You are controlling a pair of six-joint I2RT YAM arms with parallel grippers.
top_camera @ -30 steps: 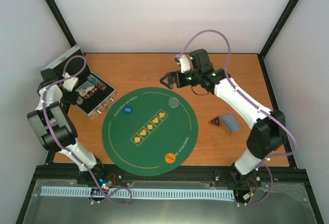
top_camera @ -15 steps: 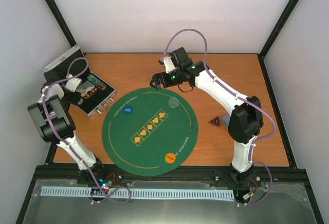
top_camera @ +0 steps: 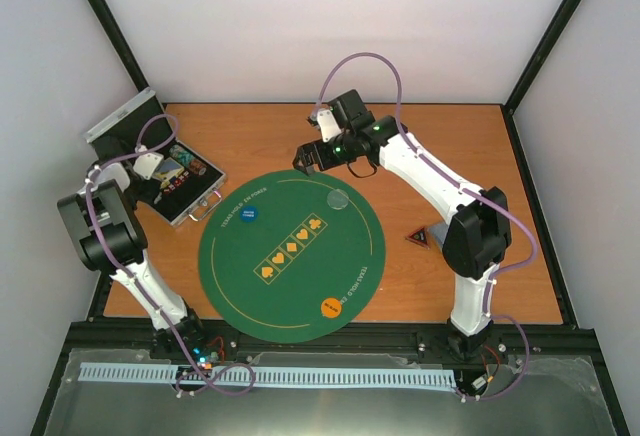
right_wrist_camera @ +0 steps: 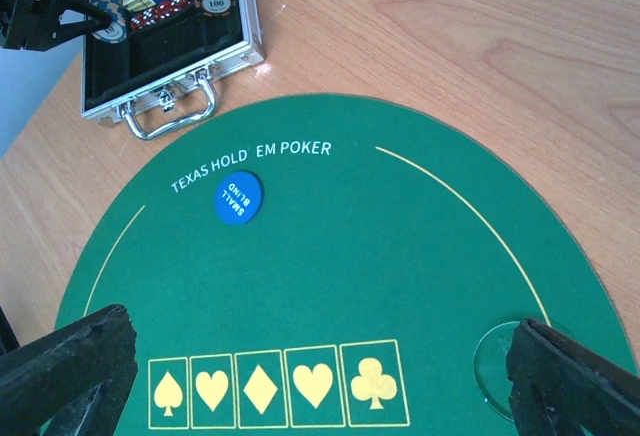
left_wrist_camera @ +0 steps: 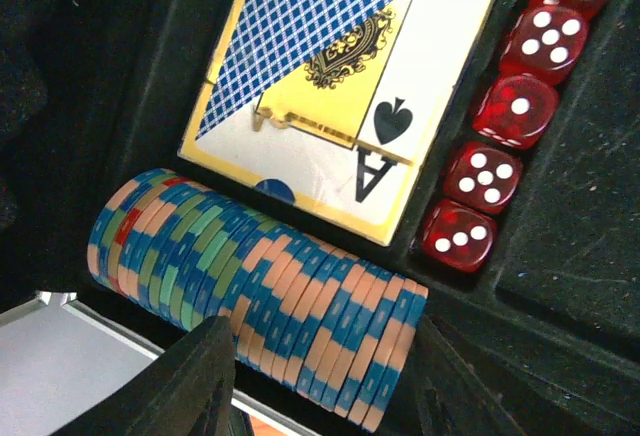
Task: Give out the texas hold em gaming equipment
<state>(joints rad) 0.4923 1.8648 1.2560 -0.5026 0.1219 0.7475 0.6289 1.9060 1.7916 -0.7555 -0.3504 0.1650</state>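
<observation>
The poker chips [left_wrist_camera: 260, 306] stand edge-on in a row inside the open silver case [top_camera: 192, 212], at the left edge of the tabletop [top_camera: 260, 131] near its far corner. The left claw [left_wrist_camera: 320, 396] hangs over them, fingers spread along the row, pinching nothing. The step looks like fetching chips, so the next move is to sink and close on a few. The case also holds a card deck [left_wrist_camera: 340, 86] and red dice [left_wrist_camera: 500, 126]. A blue disc [right_wrist_camera: 238, 197], clear disc [top_camera: 338, 197] and orange disc [top_camera: 331, 307] lie on the green mat [top_camera: 240, 266]. The black triangle marker [top_camera: 418, 237] sits toward the right edge. The right claw [right_wrist_camera: 315, 376], spread and empty, hovers over the mat's far rim.
</observation>
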